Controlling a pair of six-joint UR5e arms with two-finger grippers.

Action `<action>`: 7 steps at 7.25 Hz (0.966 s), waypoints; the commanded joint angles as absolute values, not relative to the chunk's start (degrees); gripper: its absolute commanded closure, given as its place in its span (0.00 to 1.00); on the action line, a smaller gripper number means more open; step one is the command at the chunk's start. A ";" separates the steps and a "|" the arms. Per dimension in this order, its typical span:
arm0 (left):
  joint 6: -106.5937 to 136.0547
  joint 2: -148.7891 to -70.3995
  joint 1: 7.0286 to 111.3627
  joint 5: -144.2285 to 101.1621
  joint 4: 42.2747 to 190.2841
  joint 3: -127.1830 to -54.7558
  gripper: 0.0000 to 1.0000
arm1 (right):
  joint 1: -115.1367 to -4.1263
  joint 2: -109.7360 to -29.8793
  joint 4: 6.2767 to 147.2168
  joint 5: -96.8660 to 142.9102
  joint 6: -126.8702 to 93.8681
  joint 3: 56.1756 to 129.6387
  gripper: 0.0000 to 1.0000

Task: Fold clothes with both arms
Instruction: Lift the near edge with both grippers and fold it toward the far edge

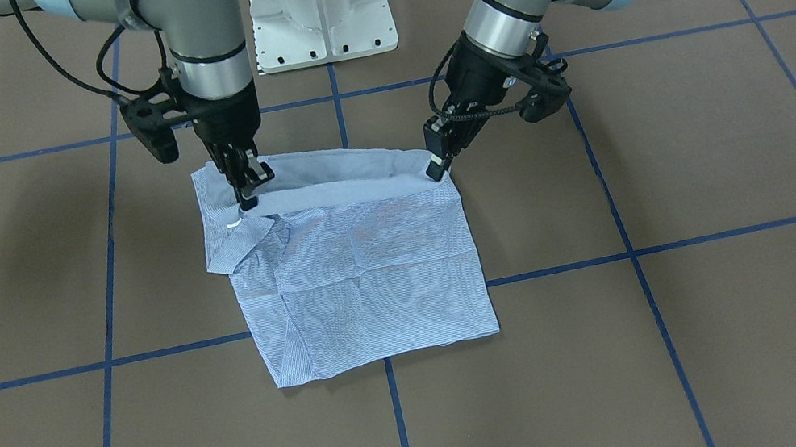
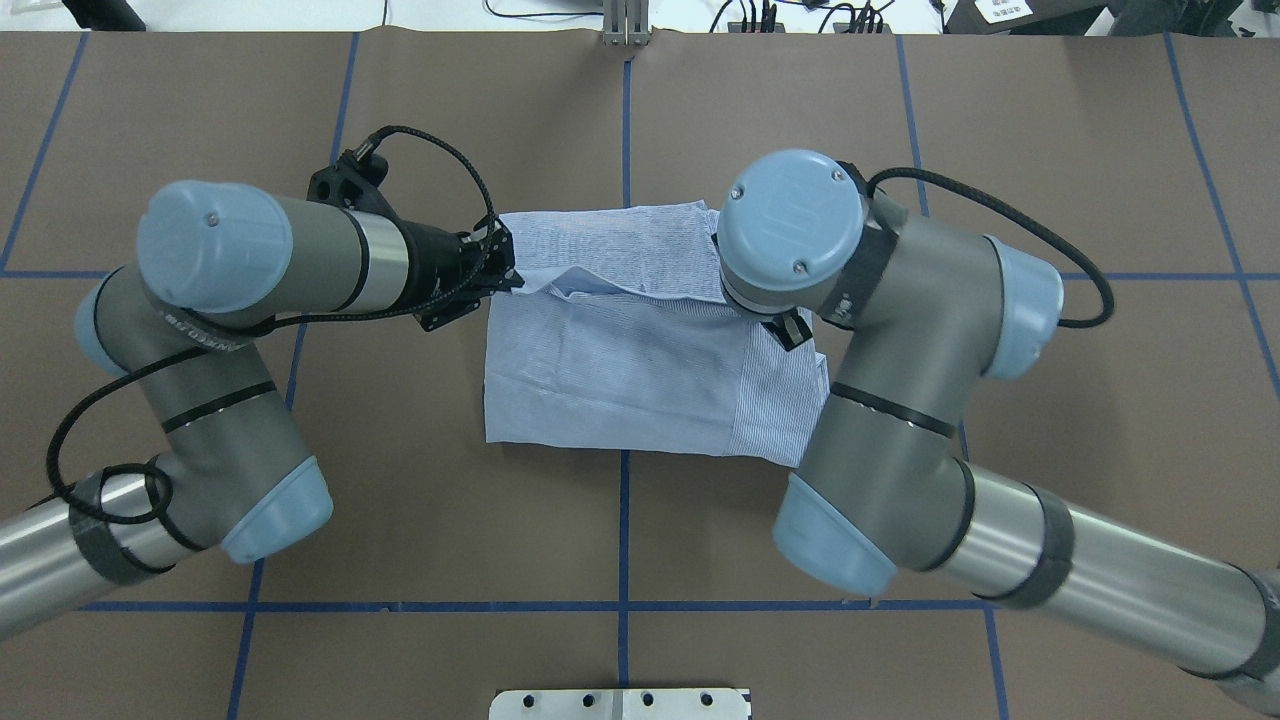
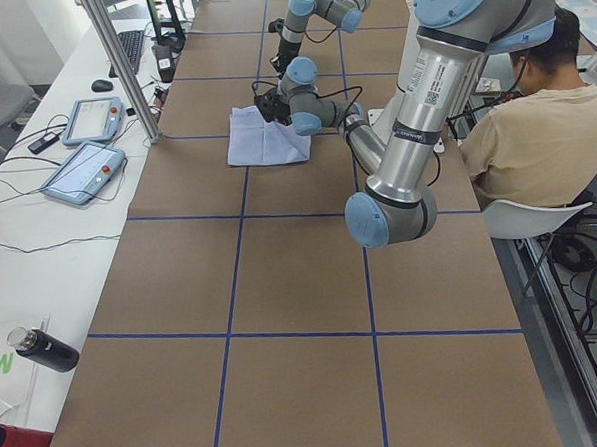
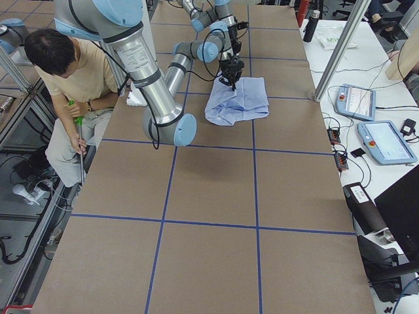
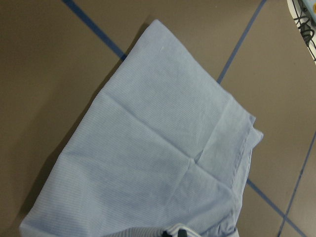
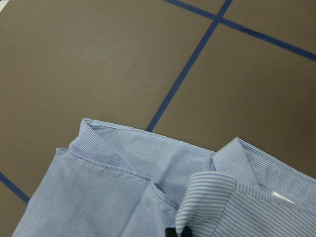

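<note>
The clothes are one light blue striped shirt (image 1: 365, 270), folded into a rough rectangle on the brown table (image 1: 680, 149). My left gripper (image 1: 437, 166) is shut on the corner of the shirt's edge nearest the robot base and holds it well raised. At the other corner my right gripper (image 1: 247, 193) is shut on the same edge. Overhead, the shirt (image 2: 620, 370) lies between the arms and the left gripper (image 2: 505, 280) pinches its corner, while the right wrist hides its own gripper. The wrist views show the shirt (image 5: 158, 148) and its striped edge hanging from the fingertips.
The white pedestal base (image 1: 321, 8) stands behind the shirt. A seated person (image 3: 525, 142) is beside the table on the robot's side. Teach pendants (image 3: 80, 170) and a dark bottle (image 3: 43, 349) lie on the white side bench. Blue tape lines (image 1: 398, 420) grid the table.
</note>
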State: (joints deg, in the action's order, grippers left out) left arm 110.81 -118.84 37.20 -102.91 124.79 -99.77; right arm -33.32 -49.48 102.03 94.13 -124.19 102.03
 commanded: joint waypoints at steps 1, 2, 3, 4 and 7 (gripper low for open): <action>108.90 -121.81 40.68 -103.54 132.59 -88.47 1.00 | -37.78 -43.01 92.48 96.68 -117.46 84.71 1.00; 108.64 -123.47 41.56 -103.54 135.15 -83.89 1.00 | -38.75 -41.59 92.11 96.77 -114.20 81.25 1.00; 108.11 -125.14 42.09 -103.45 137.26 -79.85 1.00 | -39.02 -41.31 88.72 96.77 -112.87 77.82 1.00; 108.02 -127.07 42.88 -103.36 139.29 -76.32 1.00 | -39.81 -39.66 84.68 96.77 -112.59 74.22 1.00; 106.79 -130.86 43.50 -102.75 142.62 -68.76 1.00 | -41.04 -34.81 79.73 96.86 -107.43 64.26 1.00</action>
State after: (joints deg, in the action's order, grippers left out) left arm 107.21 -129.71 43.21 -102.98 140.29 -72.16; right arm -40.43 -35.71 82.04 96.86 -110.20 67.34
